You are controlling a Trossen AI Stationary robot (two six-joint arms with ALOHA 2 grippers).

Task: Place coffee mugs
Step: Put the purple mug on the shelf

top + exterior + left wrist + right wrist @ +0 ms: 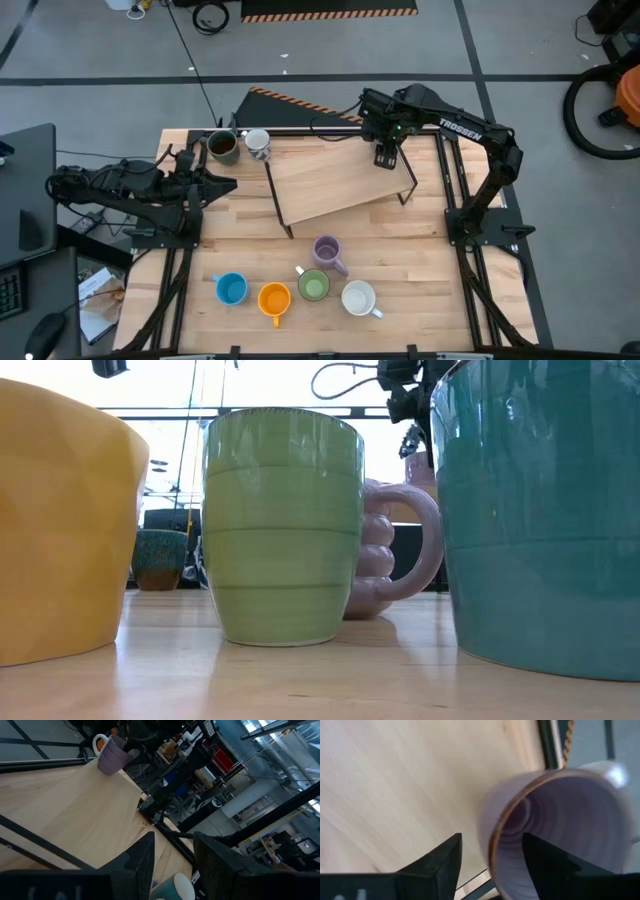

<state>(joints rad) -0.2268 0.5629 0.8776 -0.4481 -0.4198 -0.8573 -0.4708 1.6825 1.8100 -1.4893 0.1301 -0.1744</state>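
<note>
- The right hand (386, 158) hangs over the far right corner of the raised pale wooden shelf board (335, 185), near its far edge and near the dark metal frame rail (447, 165) at the worktop's right side.
- In the right wrist view a lilac-purple ceramic mug (560, 827) sits on the board with its open mouth facing the camera; one dark finger (547, 857) stands inside the rim, the other finger (440, 865) outside the wall. The fingers are parted and the outer one is clear of the mug wall, so nothing is gripped.
- Towards the left end of the board from that hand, the board's top lies bare.
- The left hand (222, 183) waits over the left edge of the light wooden worktop (420, 300), fingers partly parted and holding nothing.
- Just beyond the left hand, at the far left corner, stand a dark green mug (222, 146) and a white-grey patterned mug (258, 144), close together.
- Nearer the front edge than both hands, a second lilac-purple mug (328, 251) stands just in front of the board.
- Along the front edge runs a row: a blue mug (231, 289), an orange mug (274, 299), a green mug (313, 286) and a white mug (359, 298), all upright and set closely side by side.
- Bare worktop remains to the right of the white mug and between the row and the left hand.
</note>
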